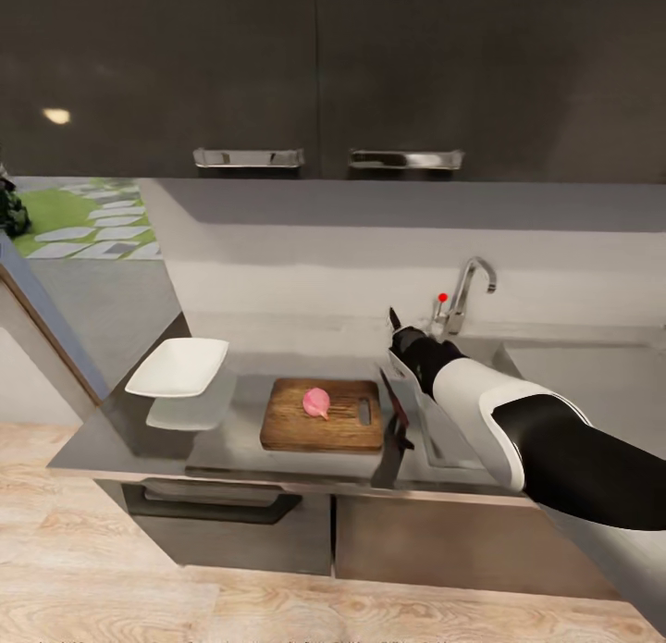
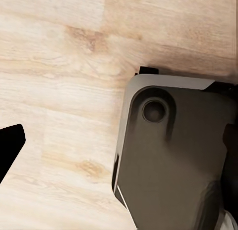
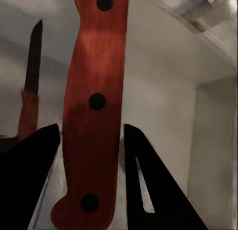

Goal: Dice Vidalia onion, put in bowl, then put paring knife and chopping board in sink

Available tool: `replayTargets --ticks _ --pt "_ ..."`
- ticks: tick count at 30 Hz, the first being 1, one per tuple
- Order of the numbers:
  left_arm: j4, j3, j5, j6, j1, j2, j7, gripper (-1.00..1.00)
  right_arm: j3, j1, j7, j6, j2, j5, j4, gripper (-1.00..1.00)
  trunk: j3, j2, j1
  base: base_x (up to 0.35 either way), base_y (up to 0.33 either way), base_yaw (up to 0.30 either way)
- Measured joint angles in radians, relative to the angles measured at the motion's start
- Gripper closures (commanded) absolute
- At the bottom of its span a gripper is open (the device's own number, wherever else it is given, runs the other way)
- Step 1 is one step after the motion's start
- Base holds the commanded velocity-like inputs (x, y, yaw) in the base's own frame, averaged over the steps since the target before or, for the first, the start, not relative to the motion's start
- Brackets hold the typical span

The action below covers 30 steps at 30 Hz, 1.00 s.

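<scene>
At the left of the head view your bowl point(image 1: 178, 366) sits on the countertop point(image 1: 120, 439), just left of the board point(image 1: 322, 414) at centre frame. The onion point(image 1: 316, 401) lies whole on the board, near its middle. Right of the board, your right gripper point(image 1: 398, 398) is clenched on the knife point(image 1: 392, 412), whose red handle point(image 3: 94, 111) runs between the two dark fingers point(image 3: 148, 185) in the right wrist view. The knife hangs at the board's right edge, over the countertop beside the sink. The tap point(image 1: 462, 296) stands behind it. Your left wrist camera looks down on wood floor point(image 2: 59, 81) and the robot's base point(image 2: 173, 155); a dark fingertip point(image 2: 10, 145) shows at its left edge, so I cannot tell that gripper's state.
</scene>
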Motion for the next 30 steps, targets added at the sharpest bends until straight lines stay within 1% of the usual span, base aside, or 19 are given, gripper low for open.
replayTargets --ticks 3,4,6,8,9,10,12,13,14,15,17,19,20,22,24,26,28,30 --pt "0.000 0.000 0.000 0.000 0.000 0.000 0.000 -1.00 0.002 0.000 -0.016 -0.002 0.000 0.044 -0.027 1.00 0.002 0.000 0.000 -0.029 -0.024 0.000" --pt "0.000 0.000 0.000 0.000 0.000 0.000 0.001 -1.00 0.001 0.000 -0.017 -0.006 0.000 0.095 -0.048 1.00 0.002 0.000 0.000 -0.008 -0.006 0.000" --pt "0.000 0.000 0.000 0.000 0.000 0.001 0.001 -1.00 -0.006 0.000 -0.015 -0.026 0.000 0.169 -0.071 1.00 0.003 0.000 0.000 -0.004 -0.003 0.000" --pt "0.000 0.000 0.000 0.000 0.000 0.001 0.004 -1.00 -0.007 0.000 -0.011 -0.066 0.000 0.252 -0.082 1.00 0.003 0.000 0.000 -0.002 -0.001 0.000" --pt "0.000 0.000 0.000 0.000 0.000 0.000 0.004 -1.00 -0.008 0.000 -0.009 -0.079 0.000 0.274 -0.083 1.00 0.003 0.000 0.000 0.000 0.000 0.000" --pt "0.000 0.000 0.000 0.000 0.000 0.000 0.006 -1.00 -0.007 0.000 0.008 -0.131 0.000 0.358 -0.087 1.00 0.003 0.000 0.000 0.000 0.000 0.000" --pt "0.000 0.000 0.000 0.000 0.000 0.000 0.008 -1.00 -0.009 0.000 0.050 -0.178 0.000 0.438 -0.086 1.00 0.003 0.000 0.000 0.000 0.000 0.000" --pt "0.000 0.000 0.000 0.000 0.000 0.000 0.008 -1.00 -0.009 0.000 0.064 -0.187 0.000 0.456 -0.085 1.00 0.003 0.000 0.000 0.000 0.000 0.000" --pt "0.000 0.000 0.000 0.000 0.000 0.000 0.009 -1.00 -0.009 0.000 0.094 -0.207 0.000 0.490 -0.084 1.00 0.003 0.000 0.000 0.000 0.000 0.000" --pt "0.000 0.000 0.000 0.000 0.000 0.000 0.009 -1.00 -0.009 0.000 0.109 -0.217 0.000 0.506 -0.083 1.00 0.003 0.000 0.000 0.000 0.000 0.000" --pt "0.000 0.000 0.000 0.000 0.000 -0.001 0.009 -1.00 -0.009 0.000 0.151 -0.260 0.000 0.562 -0.075 1.00 0.003 0.000 0.000 0.000 0.000 0.000" --pt "0.000 0.000 0.000 0.000 0.000 -0.002 0.008 -1.00 -0.010 0.008 0.171 -0.309 0.000 0.606 -0.051 1.00 0.003 0.000 0.000 0.000 0.000 0.000" --pt "0.000 0.000 0.000 0.000 0.000 -0.003 0.008 -1.00 -0.009 0.012 0.173 -0.322 0.000 0.616 -0.043 1.00 0.003 0.000 0.000 0.000 0.000 0.000" --pt "0.000 0.000 0.000 0.000 0.000 -0.007 0.007 -1.00 -0.009 0.036 0.180 -0.375 0.000 0.647 -0.016 1.00 0.002 0.000 0.000 0.000 0.000 0.000" --pt "0.000 0.000 0.000 0.000 0.000 -0.012 0.006 -1.00 -0.008 0.053 0.182 -0.413 0.000 0.669 -0.005 1.00 0.003 0.000 0.000 0.000 0.000 0.000" --pt "0.000 0.000 0.000 0.000 0.000 -0.019 0.003 -1.00 -0.008 0.080 0.183 -0.462 0.000 0.701 0.003 1.00 0.003 0.000 0.000 -0.010 0.000 0.000" --pt "0.000 0.000 0.000 0.000 0.000 -0.022 0.002 -1.00 -0.008 0.097 0.183 -0.494 0.000 0.720 0.005 1.00 0.003 0.000 0.000 -0.079 0.000 0.000" --pt "0.000 0.000 0.000 0.000 0.000 -0.024 0.001 -1.00 -0.008 0.120 0.182 -0.526 0.000 0.729 0.006 1.00 0.003 0.000 0.000 -0.135 0.000 0.000"
